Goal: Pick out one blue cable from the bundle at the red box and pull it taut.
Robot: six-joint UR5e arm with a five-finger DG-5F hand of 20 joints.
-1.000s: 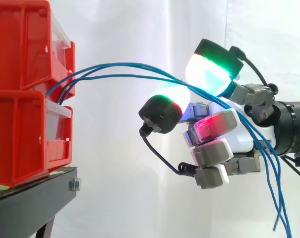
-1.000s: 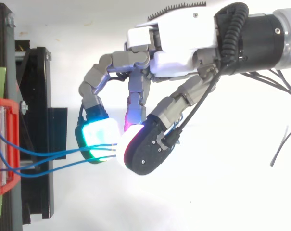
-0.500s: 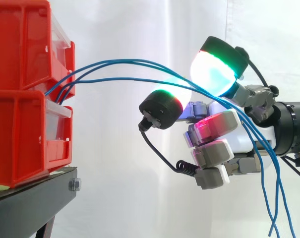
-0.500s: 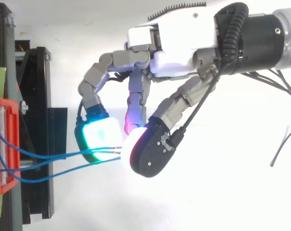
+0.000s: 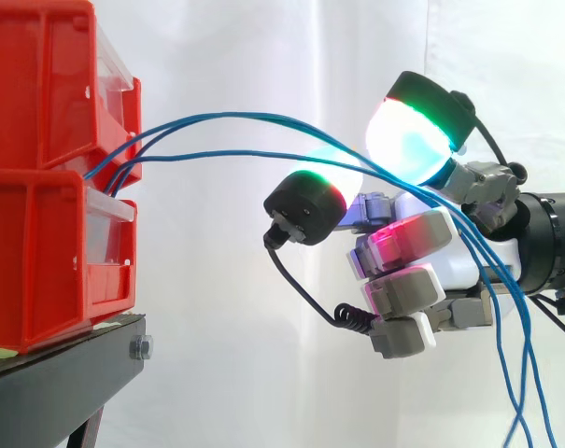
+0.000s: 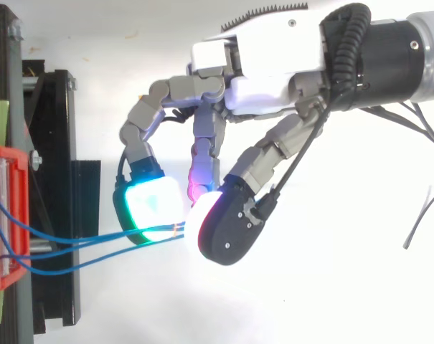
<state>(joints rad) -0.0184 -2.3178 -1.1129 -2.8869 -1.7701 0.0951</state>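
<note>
The robot hand (image 5: pixel 450 266) reaches in from 3 o'clock in the side view, palm facing the bins and fingers curled. In the top view two glowing pads (image 6: pixel 151 208) come together, and the blue cables (image 6: pixel 80 240) run into the gap between them. The robot hand is therefore clamped on the bundle, not on a single strand. In the side view one pad, white-cyan with a green rim, sits at 1 o'clock of the other, which is dark-backed, and the strands pass between the two. Three strands (image 5: pixel 235 119) show in the side view. They leave the seam between the two stacked red bins (image 5: pixel 39 84) at 9 o'clock of the robot hand and arch up and across in loose curves. They then drape over the robot hand and hang down toward 5 o'clock. The bins stand on the black stand (image 5: pixel 67 373) at the 9 o'clock edge, well apart from the pads. Behind everything hangs the white curtain (image 5: pixel 263 56).
</note>
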